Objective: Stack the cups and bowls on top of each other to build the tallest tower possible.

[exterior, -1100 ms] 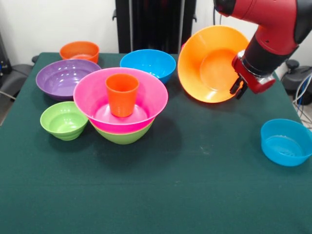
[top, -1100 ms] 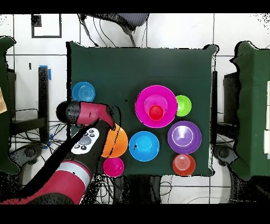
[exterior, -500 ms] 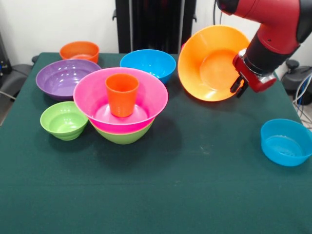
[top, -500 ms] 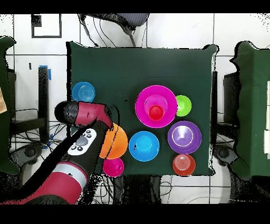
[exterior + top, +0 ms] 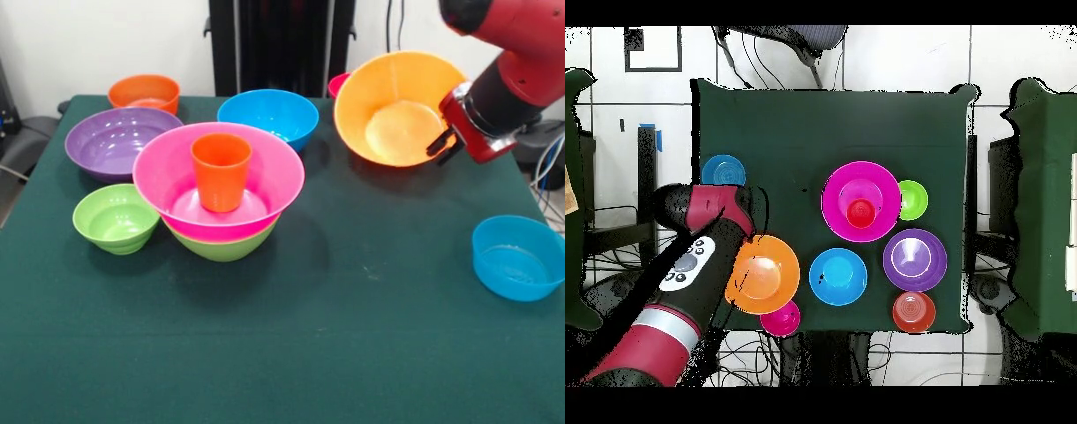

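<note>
Front view shows the big orange bowl (image 5: 399, 110) has tipped back from steeply tilted to nearly level on the desk (image 5: 353, 336). The pincer (image 5: 446, 146) seems clamped on its rim. The tower (image 5: 221, 190) of green, pink and cup waits well apart.

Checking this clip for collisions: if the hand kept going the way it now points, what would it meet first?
The hand points toward the large orange bowl and is already at its rim, so that bowl comes first. Depth is unclear, so contact cannot be confirmed.
</note>
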Action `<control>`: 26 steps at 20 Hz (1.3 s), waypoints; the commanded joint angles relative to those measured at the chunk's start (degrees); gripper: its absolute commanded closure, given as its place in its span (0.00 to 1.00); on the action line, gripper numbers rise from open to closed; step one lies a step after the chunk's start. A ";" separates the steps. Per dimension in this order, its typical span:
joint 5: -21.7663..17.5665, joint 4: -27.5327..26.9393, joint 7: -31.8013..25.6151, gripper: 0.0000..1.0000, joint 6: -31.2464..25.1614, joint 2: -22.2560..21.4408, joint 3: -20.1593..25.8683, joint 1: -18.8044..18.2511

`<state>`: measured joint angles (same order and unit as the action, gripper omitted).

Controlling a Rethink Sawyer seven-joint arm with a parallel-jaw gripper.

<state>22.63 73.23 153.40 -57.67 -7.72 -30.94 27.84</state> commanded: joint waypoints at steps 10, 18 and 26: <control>-1.35 -17.04 18.85 1.00 -15.42 9.90 -4.11 3.11; -3.77 -17.93 17.06 1.00 -11.21 12.80 -7.59 3.96; -4.28 -20.92 15.21 1.00 -12.03 15.29 -11.18 4.48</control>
<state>22.25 56.91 159.65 -69.75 4.61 -43.80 32.58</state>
